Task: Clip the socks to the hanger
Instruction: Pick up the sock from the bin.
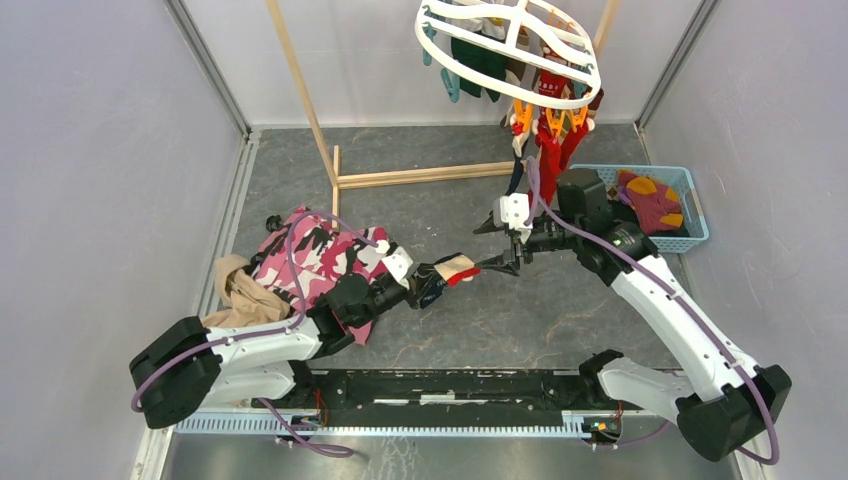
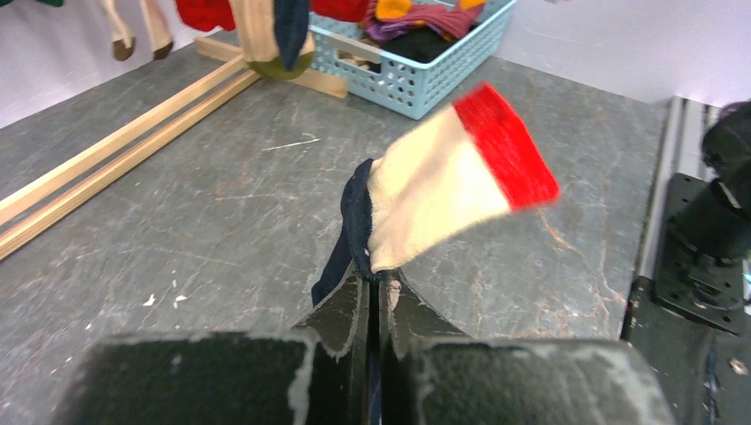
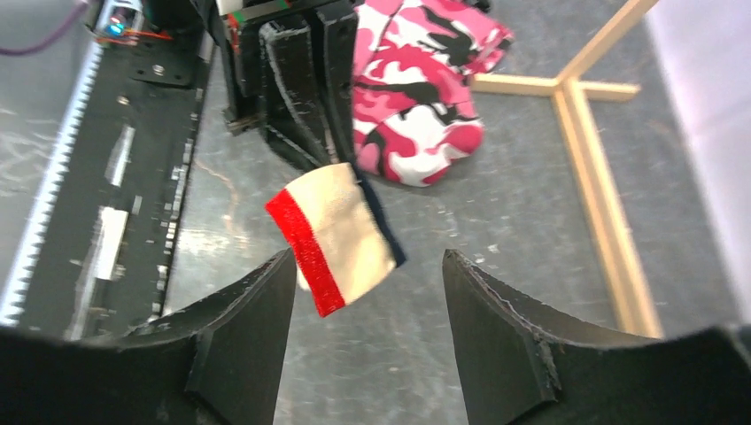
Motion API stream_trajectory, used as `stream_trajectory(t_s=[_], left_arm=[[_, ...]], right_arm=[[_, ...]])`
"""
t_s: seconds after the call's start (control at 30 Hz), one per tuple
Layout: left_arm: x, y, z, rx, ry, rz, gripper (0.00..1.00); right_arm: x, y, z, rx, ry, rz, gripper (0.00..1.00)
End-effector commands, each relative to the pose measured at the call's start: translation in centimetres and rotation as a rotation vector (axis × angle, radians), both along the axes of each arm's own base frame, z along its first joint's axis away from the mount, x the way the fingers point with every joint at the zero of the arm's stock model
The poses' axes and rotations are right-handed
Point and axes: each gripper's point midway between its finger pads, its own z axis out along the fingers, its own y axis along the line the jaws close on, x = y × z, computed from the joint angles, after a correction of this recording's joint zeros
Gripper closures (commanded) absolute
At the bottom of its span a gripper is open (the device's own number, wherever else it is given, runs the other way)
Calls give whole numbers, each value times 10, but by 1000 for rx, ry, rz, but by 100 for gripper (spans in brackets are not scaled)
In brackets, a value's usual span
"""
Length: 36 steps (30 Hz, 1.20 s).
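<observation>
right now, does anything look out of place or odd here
Only the heap by the left arm: a pink camo cloth and a tan cloth lie crumpled on the table, partly under the arm. Nothing looks spilled or broken.

Matt soft cloth sock (image 2: 443, 190); rough scuffed grey table (image 2: 177, 221)

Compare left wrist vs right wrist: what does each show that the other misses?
Left wrist only: the blue basket. Right wrist only: the pink camouflage cloth and the open right pincer. Both: the cream sock with red band, pinched in the shut left pincer, and the wooden rack base.
</observation>
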Motion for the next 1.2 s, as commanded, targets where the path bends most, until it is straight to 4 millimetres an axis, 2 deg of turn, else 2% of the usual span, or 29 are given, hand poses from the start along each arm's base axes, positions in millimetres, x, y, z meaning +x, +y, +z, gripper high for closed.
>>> stream_trajectory(t_s=[0.0, 0.17, 0.37, 0.4, 0.57, 0.8, 0.93, 1.03, 1.17], left_arm=[[21, 3, 17, -20, -5, 129, 98], [22, -7, 20, -39, 46, 110, 98], [10, -16, 33, -113, 140, 33, 98], [-1, -21, 44, -175, 215, -54, 98], [-21, -29, 56, -225, 319, -218, 98], [-30, -29, 66, -262, 388, -316, 98], [-32, -34, 65, -253, 412, -349, 98], [-32, -37, 65, -254, 428, -369, 98], [-29, -39, 62, -253, 441, -366, 98]], right_arm=[[-9, 10, -5, 74, 183, 16, 34], [-5, 7, -8, 42, 127, 5, 33], [-7, -13, -43, -136, -55, 79, 27], [-8, -20, -49, -168, -195, 115, 23], [-11, -18, -45, -169, -291, 189, 23], [-19, -11, -43, -117, -309, 252, 26], [-25, -4, -29, -53, -297, 275, 33], [-31, 0, -21, -8, -268, 298, 43], [-39, 3, -16, 34, -218, 319, 70]])
